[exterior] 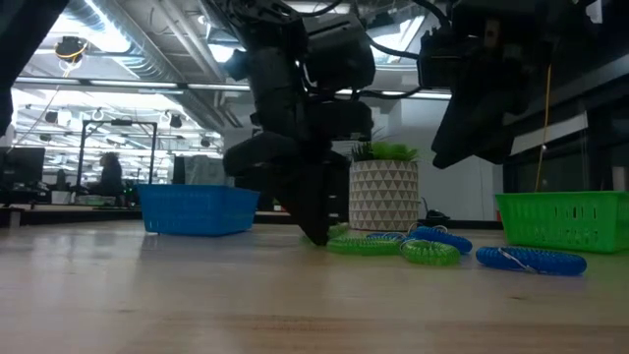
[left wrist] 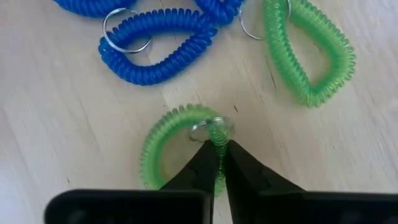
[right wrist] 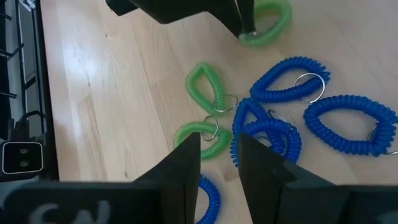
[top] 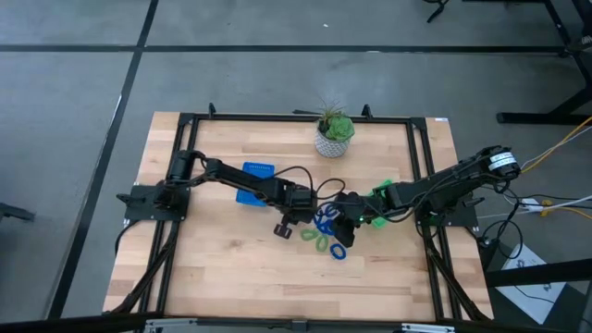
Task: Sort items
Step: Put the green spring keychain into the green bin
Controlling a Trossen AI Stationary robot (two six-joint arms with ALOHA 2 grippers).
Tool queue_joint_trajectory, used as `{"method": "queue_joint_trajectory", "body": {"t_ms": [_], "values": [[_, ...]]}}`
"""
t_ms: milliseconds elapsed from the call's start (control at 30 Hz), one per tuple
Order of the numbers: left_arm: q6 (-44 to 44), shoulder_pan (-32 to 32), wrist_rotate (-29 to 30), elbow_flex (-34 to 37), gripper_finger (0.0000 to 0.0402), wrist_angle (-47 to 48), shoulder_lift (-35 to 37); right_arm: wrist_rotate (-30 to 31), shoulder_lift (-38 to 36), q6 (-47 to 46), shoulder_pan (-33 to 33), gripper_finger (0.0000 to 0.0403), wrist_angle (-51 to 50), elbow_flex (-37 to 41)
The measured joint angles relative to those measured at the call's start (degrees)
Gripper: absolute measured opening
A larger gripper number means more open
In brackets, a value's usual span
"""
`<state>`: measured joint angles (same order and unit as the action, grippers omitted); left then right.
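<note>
Both wrist views showing the left gripper (left wrist: 221, 155) pinching a green coil ring (left wrist: 180, 149) on the table (top: 231, 268), right gripper (right wrist: 217, 162) hovering half-spread above the blue and green rings (right wrist: 273, 124), holding nothing.

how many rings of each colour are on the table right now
green rings: 3
blue rings: 5 (two overlap in the pile, so this is my best reading)
total: 8

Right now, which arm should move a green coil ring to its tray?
Left, probably. Its tool is already shut on a green coil ring on the table. The right tool hovers over the pile, holding nothing.
</note>
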<state>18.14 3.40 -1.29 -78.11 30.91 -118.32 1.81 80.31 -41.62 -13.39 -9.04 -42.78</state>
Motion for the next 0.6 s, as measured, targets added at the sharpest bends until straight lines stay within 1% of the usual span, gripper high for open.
{"method": "queue_joint_trajectory", "body": {"t_ms": [100,200,467,600], "values": [[-1.50,0.00,0.33,0.45,0.0016,2.96,1.72,0.06,0.00,0.28,0.00,0.0103,-0.02,0.00],[-2.34,0.38,2.83,1.26,0.0012,6.54,3.97,0.10,0.00,1.54,-0.05,0.0103,0.15,-0.02],[-4.93,1.97,5.89,1.99,0.0010,9.75,8.45,0.22,-0.02,2.02,-0.68,0.0103,0.84,-0.02],[-5.56,3.41,6.93,1.97,0.0010,10.09,10.45,2.00,-0.02,2.89,-0.82,0.0103,2.32,-0.02]]}}
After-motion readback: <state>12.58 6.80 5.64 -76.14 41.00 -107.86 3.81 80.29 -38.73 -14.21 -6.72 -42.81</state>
